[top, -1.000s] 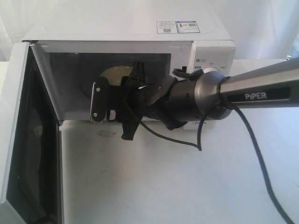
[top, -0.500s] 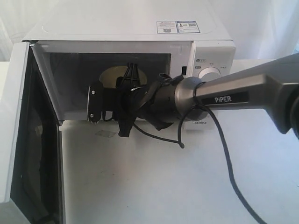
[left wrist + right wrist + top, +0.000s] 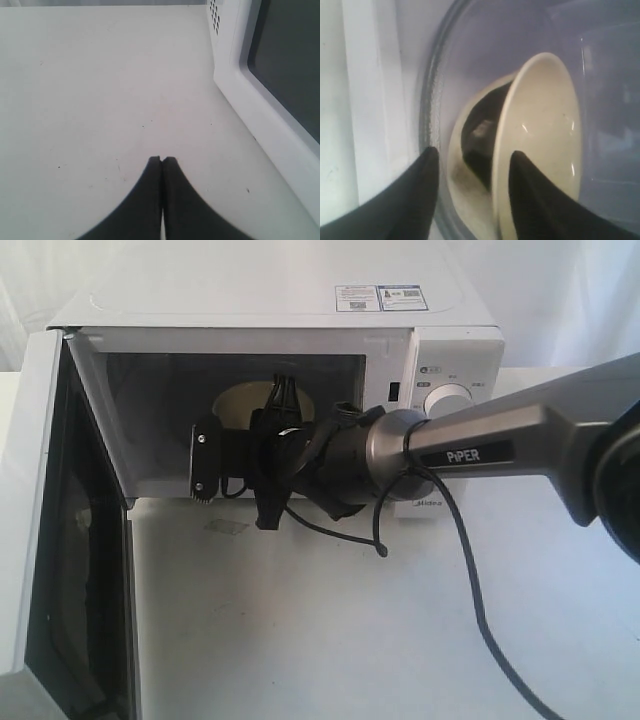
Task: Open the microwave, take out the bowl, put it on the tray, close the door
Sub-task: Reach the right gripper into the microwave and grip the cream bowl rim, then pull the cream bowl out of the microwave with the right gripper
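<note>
The microwave point(image 3: 455, 350) stands with its door point(image 3: 40, 540) swung wide to the left. The bowl point(image 3: 545, 135) sits on the glass turntable point(image 3: 470, 50) inside the cavity. My right gripper point(image 3: 475, 152) is in there with its jaws apart, straddling the bowl's rim, one finger outside the wall and one over the inside. I can't quite tell whether the inner finger touches. My left gripper point(image 3: 162, 160) is closed on nothing, fingers pressed together above the table point(image 3: 75, 75) beside the door.
</note>
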You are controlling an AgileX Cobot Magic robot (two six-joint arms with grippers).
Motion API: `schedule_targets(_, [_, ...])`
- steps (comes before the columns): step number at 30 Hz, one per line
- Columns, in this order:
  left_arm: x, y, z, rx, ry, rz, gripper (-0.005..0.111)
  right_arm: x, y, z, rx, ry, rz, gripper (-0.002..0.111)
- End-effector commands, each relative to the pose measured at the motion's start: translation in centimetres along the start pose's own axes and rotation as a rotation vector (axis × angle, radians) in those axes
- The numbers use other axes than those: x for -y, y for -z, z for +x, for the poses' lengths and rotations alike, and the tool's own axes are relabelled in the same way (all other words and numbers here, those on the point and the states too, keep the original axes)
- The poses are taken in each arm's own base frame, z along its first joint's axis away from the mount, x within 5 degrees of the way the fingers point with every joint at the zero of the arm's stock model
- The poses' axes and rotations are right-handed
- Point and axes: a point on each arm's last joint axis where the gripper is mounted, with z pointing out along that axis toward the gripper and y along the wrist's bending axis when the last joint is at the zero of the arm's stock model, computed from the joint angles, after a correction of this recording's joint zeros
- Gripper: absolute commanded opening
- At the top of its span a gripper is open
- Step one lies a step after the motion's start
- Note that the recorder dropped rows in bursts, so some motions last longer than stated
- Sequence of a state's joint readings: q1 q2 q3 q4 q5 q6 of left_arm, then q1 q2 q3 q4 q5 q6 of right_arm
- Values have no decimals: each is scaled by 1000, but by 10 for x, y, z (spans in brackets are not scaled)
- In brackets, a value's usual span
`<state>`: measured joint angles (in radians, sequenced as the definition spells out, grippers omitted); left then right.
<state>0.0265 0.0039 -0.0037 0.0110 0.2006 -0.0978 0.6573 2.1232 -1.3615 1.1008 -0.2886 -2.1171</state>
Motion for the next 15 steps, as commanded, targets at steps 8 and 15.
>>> schedule_targets(8, [0,0,1,-1,3,-3,0,-2,-5,6,-16,15,-4,7])
schedule_targets(15, [0,0,1,-1,3,-3,0,-2,-2,1,-1,15,-8,0])
